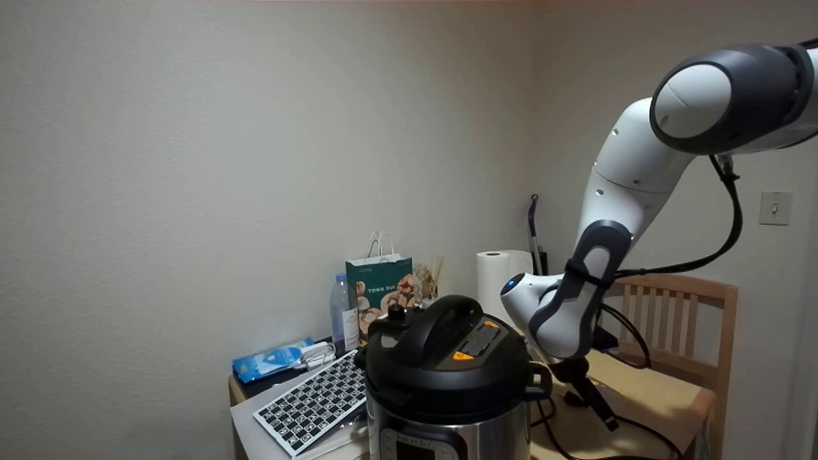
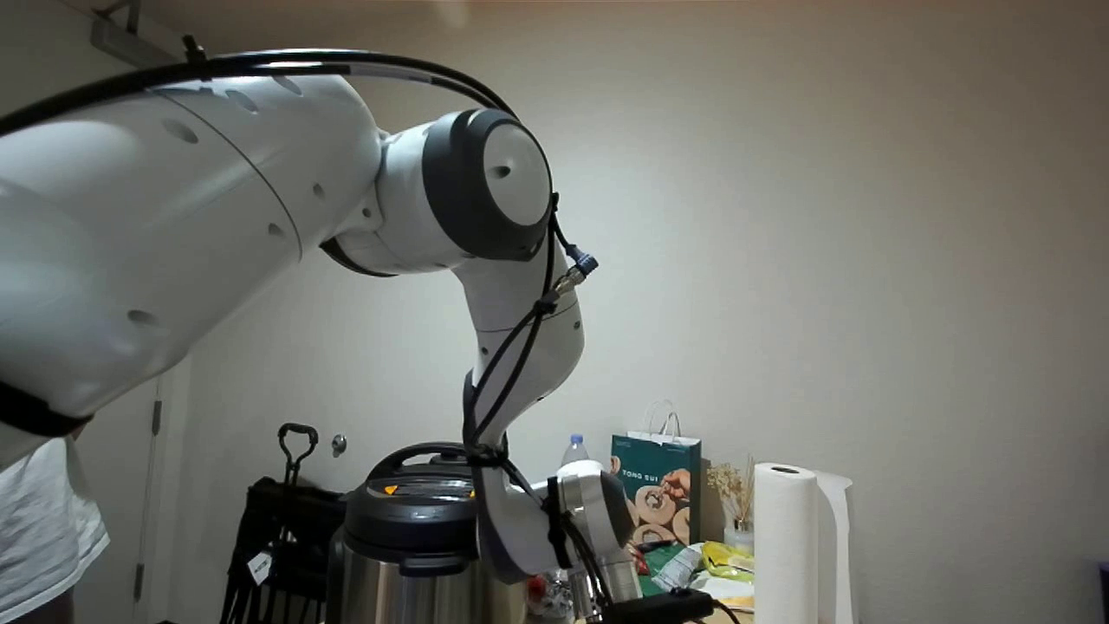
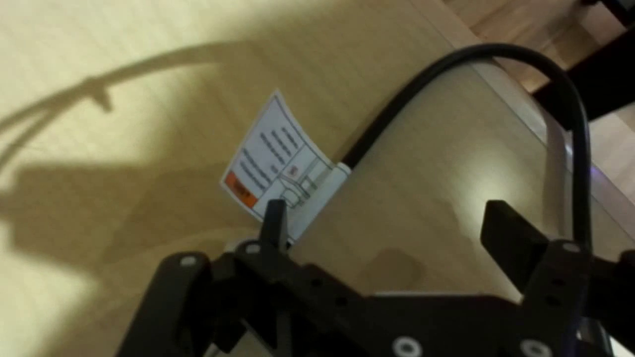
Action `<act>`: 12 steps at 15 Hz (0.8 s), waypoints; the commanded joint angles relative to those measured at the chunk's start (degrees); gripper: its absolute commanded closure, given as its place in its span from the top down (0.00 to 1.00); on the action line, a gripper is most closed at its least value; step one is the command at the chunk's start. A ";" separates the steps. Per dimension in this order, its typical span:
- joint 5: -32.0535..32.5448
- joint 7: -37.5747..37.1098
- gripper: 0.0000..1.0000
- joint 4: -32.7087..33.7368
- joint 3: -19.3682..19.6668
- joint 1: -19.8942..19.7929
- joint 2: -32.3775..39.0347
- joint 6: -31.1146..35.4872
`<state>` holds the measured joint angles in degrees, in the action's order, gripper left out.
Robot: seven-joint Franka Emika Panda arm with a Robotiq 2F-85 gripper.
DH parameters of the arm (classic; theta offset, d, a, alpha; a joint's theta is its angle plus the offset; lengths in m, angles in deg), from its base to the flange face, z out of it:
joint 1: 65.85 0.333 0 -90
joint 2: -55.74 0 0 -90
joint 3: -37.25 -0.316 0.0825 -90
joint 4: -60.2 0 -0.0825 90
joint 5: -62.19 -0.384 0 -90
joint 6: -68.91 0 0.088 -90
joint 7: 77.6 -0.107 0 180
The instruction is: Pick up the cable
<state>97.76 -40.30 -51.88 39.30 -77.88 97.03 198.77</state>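
Cable (image 3: 496, 50) is below me, thin and black, showing first on the wooden table (image 3: 436, 148) where a white paper label (image 3: 275, 153) with an orange corner is wrapped around it. From the label it runs to the table's edge, bows out past that edge with the floor (image 3: 518, 22) in sight beyond, then comes back across it and slips from view behind my finger (image 3: 511, 238) on the right of the wrist view. My finger on the left hides the label's lower end; whether I touch it there I cannot tell. The jaws of my gripper (image 3: 387, 218) stand wide apart, with the cable's bend above both tips in the wrist view. In an exterior view I slant downward over the table, the cable looping just beside my tips toward the corner near the chair (image 1: 690, 285). Next to my arm (image 1: 629, 172) stands the pressure cooker (image 1: 447, 377), seen in both exterior views. A checkered board (image 1: 316, 404) lies on the cooker's far side from me. Toward the wall (image 1: 255, 160) a paper towel roll (image 2: 784, 546) stands upright, near a green paper bag (image 2: 656, 485) with white handles and a vase (image 2: 739, 536) of dried flowers.
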 commanded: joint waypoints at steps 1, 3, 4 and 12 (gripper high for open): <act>-10.39 -0.49 1.00 -1.65 -1.79 -1.47 -1.39 -0.86; -7.32 0.36 1.00 0.34 0.58 1.11 -0.15 -0.86; -7.28 0.34 1.00 0.44 0.72 1.22 -0.11 -0.87; -7.34 0.43 1.00 0.93 3.34 0.38 -1.40 -2.04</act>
<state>91.26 -40.46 -50.91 41.72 -77.01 96.86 197.60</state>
